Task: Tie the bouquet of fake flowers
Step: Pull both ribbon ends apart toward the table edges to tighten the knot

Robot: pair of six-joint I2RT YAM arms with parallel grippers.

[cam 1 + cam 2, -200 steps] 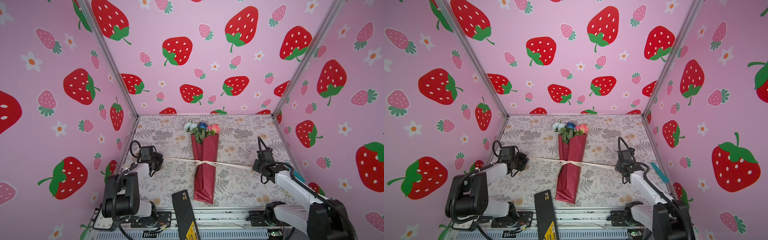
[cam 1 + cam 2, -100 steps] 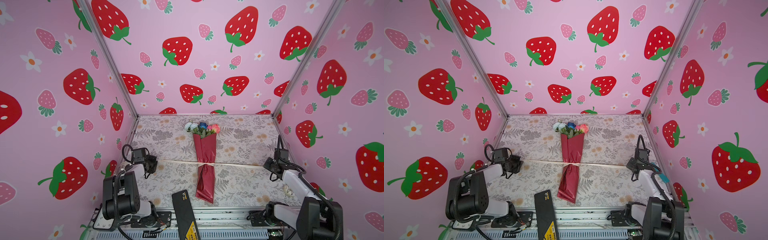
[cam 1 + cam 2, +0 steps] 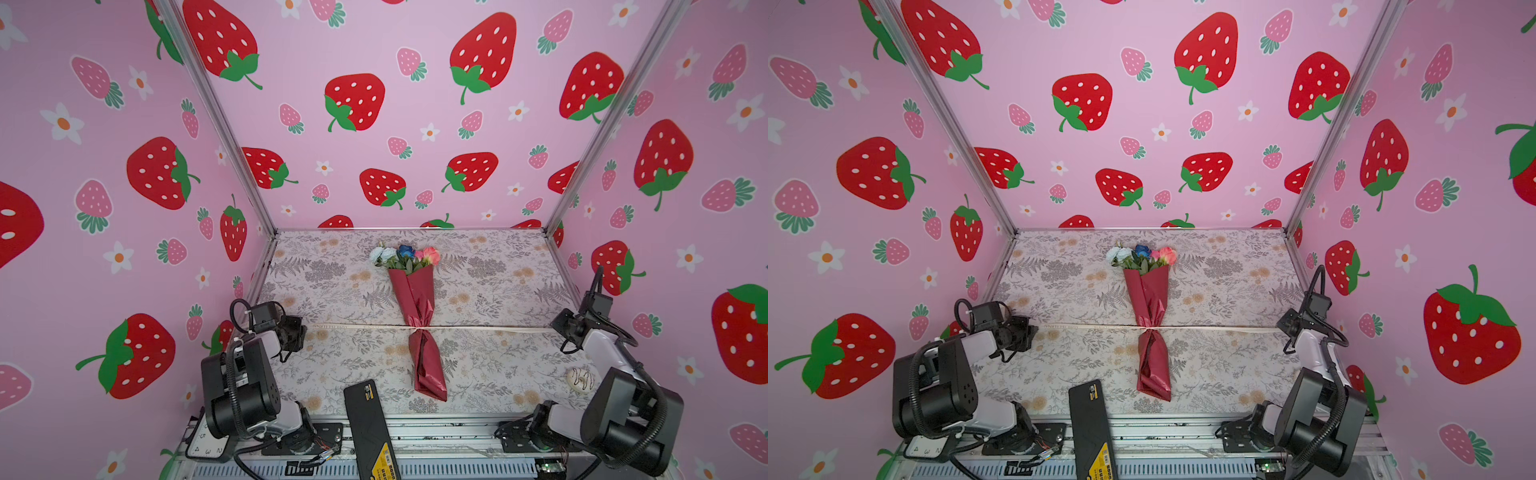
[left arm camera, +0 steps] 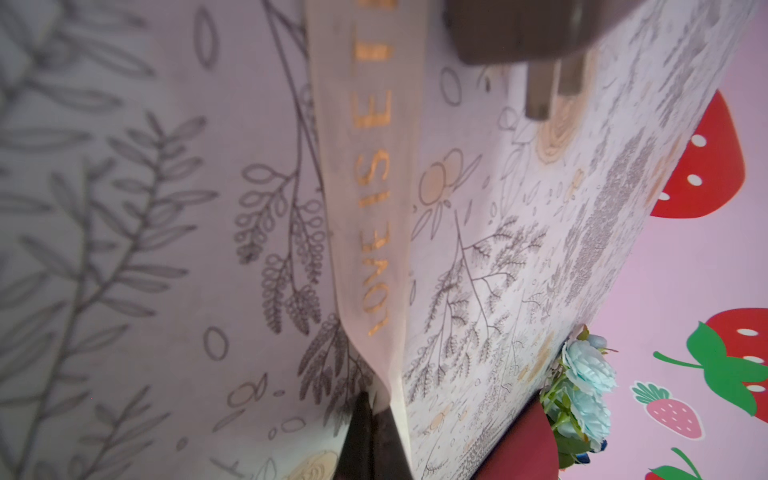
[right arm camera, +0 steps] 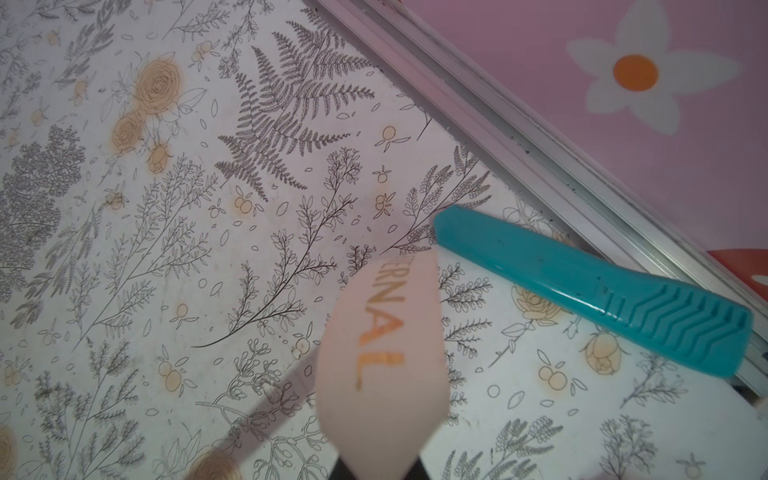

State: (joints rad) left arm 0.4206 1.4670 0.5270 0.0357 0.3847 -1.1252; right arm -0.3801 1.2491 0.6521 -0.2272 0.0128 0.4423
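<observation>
Top view: black device [image 3: 370,419] near bouquet [image 3: 417,307]

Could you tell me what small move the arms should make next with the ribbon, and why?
Probably bring the left gripper and right gripper inward toward the bouquet, giving slack for a second crossing. Each is shut on an end of the ribbon, which runs taut between them and already pinches the bouquet into a narrow waist.

Bouquet [image 3: 417,291] lies flat, blooms nearest the back wall [image 3: 415,137]. Dark red wrap cinched at waist, not yet tied off. Pale blue, dark blue, pink heads.
</observation>
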